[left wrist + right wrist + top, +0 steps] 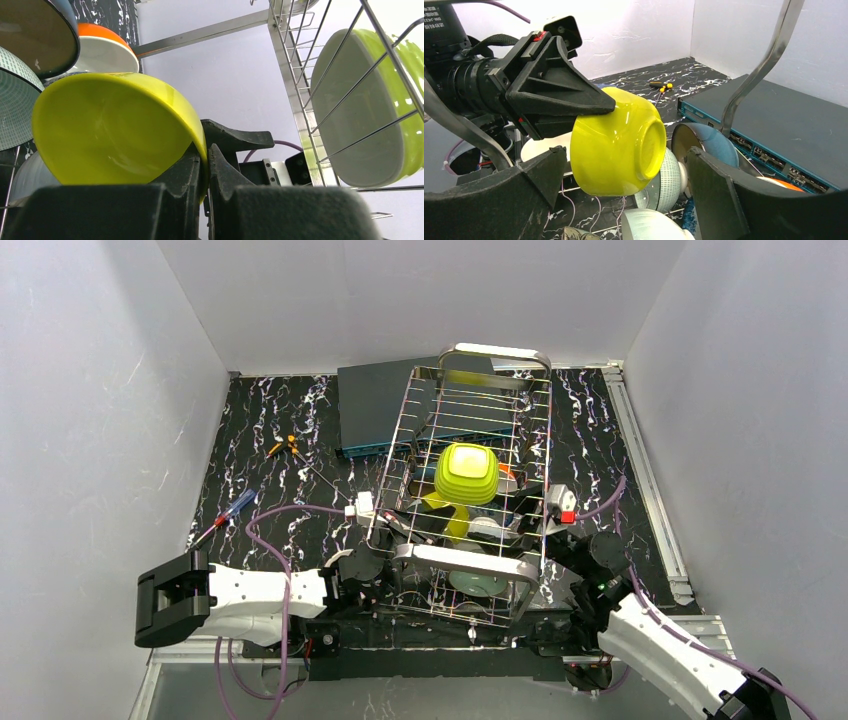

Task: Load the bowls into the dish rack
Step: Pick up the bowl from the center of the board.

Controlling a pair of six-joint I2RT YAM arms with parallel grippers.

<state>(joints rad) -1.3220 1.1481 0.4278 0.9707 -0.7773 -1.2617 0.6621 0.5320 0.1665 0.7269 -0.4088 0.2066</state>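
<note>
At the near end of the steel wire dish rack (468, 558), the left gripper (206, 155) pinches a lime-yellow round bowl (616, 145) by its rim, a thin hold that could slip; the right gripper (626, 160) gapes empty.

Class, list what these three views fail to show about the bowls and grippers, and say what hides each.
- Top view: dish rack wires largely hide the left gripper and its pinch on the yellow round bowl.
- Left wrist: patterned bowl is cut off by the left edge.
- Right wrist: orange bowl sits mostly behind the right gripper, behind one finger.
</note>
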